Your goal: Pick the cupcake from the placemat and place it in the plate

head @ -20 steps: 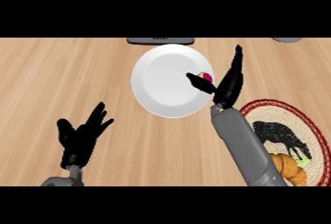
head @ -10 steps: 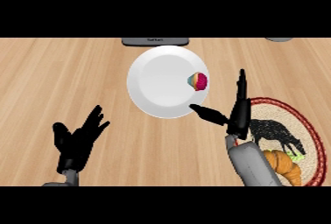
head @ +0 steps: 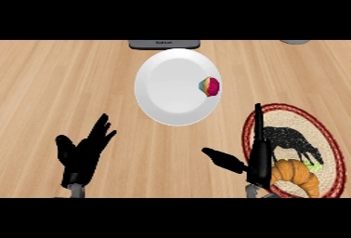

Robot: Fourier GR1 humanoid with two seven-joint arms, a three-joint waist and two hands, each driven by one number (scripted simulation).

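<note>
head view: cupcake (head: 211,86) lies on plate (head: 171,90); right hand (head: 255,155) and left hand (head: 81,154) spread, holding nothing.

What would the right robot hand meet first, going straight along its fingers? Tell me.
Probably nothing but bare counter; the right robot hand points up-view over the placemat. Height is unclear.

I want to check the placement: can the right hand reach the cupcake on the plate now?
Probably yes. The right hand is open, and only bare counter and plate rim lie between it and the cupcake.
</note>
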